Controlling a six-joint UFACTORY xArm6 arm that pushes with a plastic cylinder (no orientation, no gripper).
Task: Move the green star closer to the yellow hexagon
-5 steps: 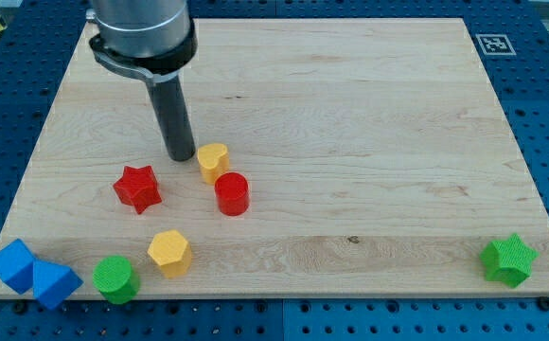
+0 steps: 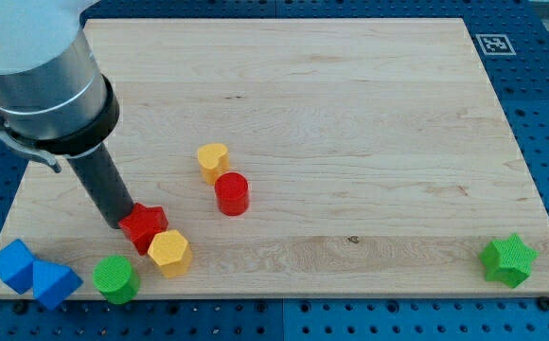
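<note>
No claw on this rig; my tip (image 2: 129,224) touches red star (image 2: 145,227), which abuts yellow hexagon (image 2: 169,252). Risk: pushing on shifts hexagon, w/ green star (image 2: 508,260) far off at view's right.

The arm's upper body (image 2: 28,57) runs off the view's top-left edge.

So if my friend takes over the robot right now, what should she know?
My tip is touching the red star, which sits against the yellow hexagon near the view's bottom left. The green star is alone, far off at the view's bottom right. Done: nothing yet for the green star. Left: go round to it and push it all the way toward the hexagon.
</note>
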